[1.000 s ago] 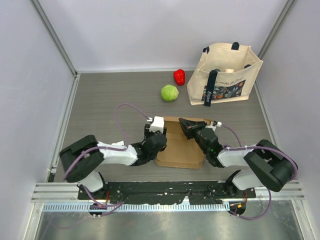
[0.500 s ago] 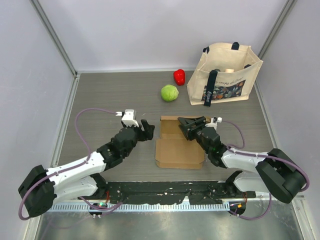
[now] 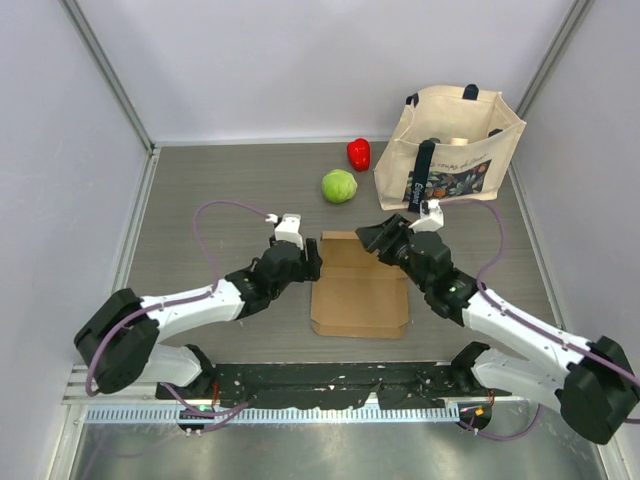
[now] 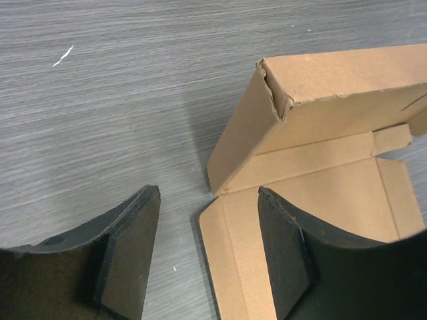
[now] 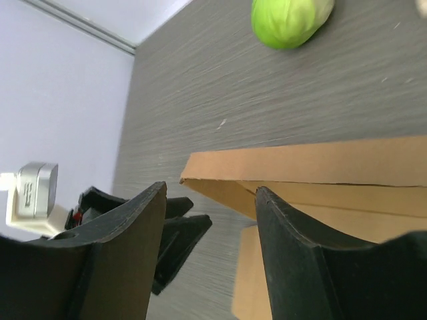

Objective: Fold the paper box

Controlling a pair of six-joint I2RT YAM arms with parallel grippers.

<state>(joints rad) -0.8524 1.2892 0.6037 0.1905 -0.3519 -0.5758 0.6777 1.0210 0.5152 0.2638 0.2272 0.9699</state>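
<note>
Grey wood-grain tabletop (image 3: 220, 190) fills the floor of a booth closed in by plain pale walls (image 3: 300, 60), with metal rails running up the far corners. Beyond the right gripper (image 3: 375, 238), at the far right corner, stands a beige canvas tote bag with dark handles (image 3: 455, 150), upright and open at the top. The brown corrugated cardboard box (image 3: 360, 290) lies between the two pairs of fingers: its near panel is flat on the table and its far part is folded up into a low wall. The left gripper (image 4: 207, 200) sits just beside the box's left edge, fingers spread wide with the raised corner ahead of the gap, gripping nothing. The right gripper's fingers are likewise parted and empty, the raised far edge just ahead of them. A round green cabbage (image 3: 339, 185) lies beyond both grippers, a red bell pepper (image 3: 358, 153) just past it. A small white scratch lies far-left of the left fingers.
</note>
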